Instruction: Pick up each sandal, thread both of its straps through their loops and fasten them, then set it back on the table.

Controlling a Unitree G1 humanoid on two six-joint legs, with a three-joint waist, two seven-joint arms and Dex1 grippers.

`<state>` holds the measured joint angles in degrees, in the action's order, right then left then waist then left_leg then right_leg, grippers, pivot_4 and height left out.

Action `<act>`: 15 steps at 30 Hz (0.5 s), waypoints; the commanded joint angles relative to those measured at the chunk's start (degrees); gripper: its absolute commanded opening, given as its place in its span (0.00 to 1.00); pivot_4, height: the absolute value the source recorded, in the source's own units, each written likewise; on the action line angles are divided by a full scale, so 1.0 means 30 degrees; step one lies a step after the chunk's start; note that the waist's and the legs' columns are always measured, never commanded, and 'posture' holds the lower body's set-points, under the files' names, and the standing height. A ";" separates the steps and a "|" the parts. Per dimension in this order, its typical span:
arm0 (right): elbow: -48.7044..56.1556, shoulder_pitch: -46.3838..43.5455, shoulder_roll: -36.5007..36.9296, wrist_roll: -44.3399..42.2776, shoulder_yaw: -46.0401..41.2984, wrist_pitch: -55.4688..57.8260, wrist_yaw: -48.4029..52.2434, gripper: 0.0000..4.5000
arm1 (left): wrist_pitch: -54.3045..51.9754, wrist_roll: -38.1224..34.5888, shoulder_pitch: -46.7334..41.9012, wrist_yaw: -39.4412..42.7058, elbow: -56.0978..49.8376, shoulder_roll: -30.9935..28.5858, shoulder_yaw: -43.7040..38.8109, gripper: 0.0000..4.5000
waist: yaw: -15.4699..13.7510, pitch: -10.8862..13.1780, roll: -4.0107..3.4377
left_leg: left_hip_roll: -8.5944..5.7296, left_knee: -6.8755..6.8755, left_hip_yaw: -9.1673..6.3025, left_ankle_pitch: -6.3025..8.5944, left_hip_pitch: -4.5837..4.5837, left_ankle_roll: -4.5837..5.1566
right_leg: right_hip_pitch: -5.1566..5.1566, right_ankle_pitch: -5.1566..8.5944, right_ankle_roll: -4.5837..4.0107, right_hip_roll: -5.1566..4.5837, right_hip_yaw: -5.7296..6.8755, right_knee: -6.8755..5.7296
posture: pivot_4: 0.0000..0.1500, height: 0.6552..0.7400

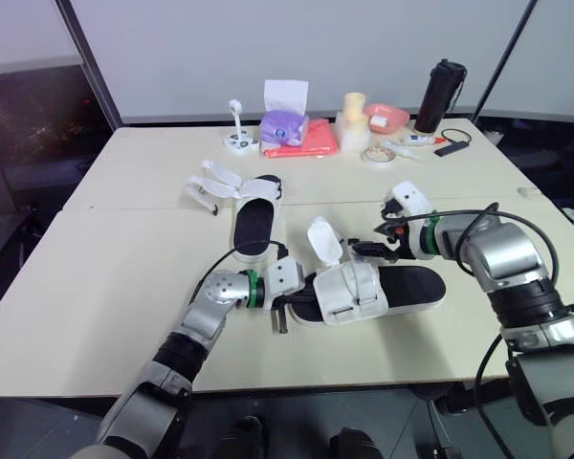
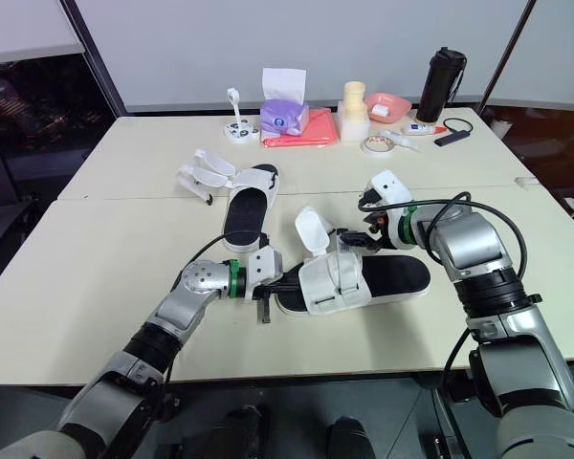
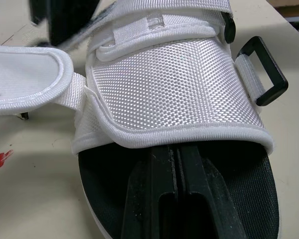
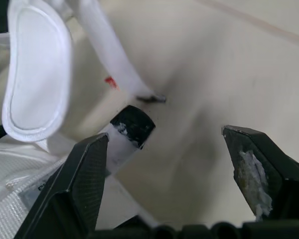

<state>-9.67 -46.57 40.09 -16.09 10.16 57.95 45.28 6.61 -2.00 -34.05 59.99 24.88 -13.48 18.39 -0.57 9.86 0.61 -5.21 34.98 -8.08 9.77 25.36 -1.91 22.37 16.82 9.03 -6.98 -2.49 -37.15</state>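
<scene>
Sandal (image 1: 407, 285) you're working on lies flat on the tabletop (image 1: 96, 287). Your left gripper (image 1: 285, 306) is at one end with its fingers pressed together on the black insole. It looks closed to me, but it's hard to say if it's pinching anything. Your right gripper (image 1: 366, 251) is spread wide beside the loose strap (image 1: 323, 239). The second sandal (image 1: 255, 225) sits farther back, straps undone.

— Home or office?
— Office or lab room: two plain cream worktops (image 1: 115, 287) pushed together, white partition panels (image 1: 364, 48) in dark frames across the top, a tall black flask (image 1: 440, 96) upper right.
</scene>
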 commanded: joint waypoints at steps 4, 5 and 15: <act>-0.0318 -0.0503 -0.0305 -0.0473 -0.0447 0.1397 0.0340 0.87 | -0.0219 0.0399 0.0273 -0.0126 0.0439 -0.0066 0.0317 0.00 | 0.0004 -0.0001 -0.0001 | -0.0002 -0.0001 0.0002 0.0000 0.0000 0.0000 | 0.0000 0.0000 0.0000 0.0000 0.0001 0.0000 | 1.00 0.93; -0.0376 -0.0509 -0.0354 -0.0467 -0.0398 0.1437 0.0364 0.87 | -0.0224 0.0402 0.0259 -0.0132 0.0445 -0.0055 0.0320 0.00 | 0.0004 -0.0001 -0.0001 | -0.0002 -0.0001 0.0003 0.0000 0.0000 0.0000 | 0.0000 0.0000 0.0000 0.0000 0.0000 0.0000 | 1.00 0.93; -0.0838 -0.1992 -0.0637 0.0107 -0.0875 0.0103 0.0117 0.87 | -0.0247 0.0413 0.0323 -0.0306 0.0429 -0.0030 0.0290 0.00 | 0.0027 0.0000 -0.0003 | -0.0011 0.0001 0.0008 0.0000 -0.0001 0.0000 | 0.0002 -0.0001 0.0003 0.0001 0.0001 -0.0002 | 1.00 0.93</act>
<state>-12.88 -49.08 38.26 -14.89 10.48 58.42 45.52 6.63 -1.99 -34.00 59.65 24.87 -13.41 18.38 -0.49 9.86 0.60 -5.24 34.98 -8.06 9.77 25.36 -1.91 22.38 16.82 9.04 -6.98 -2.49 -37.16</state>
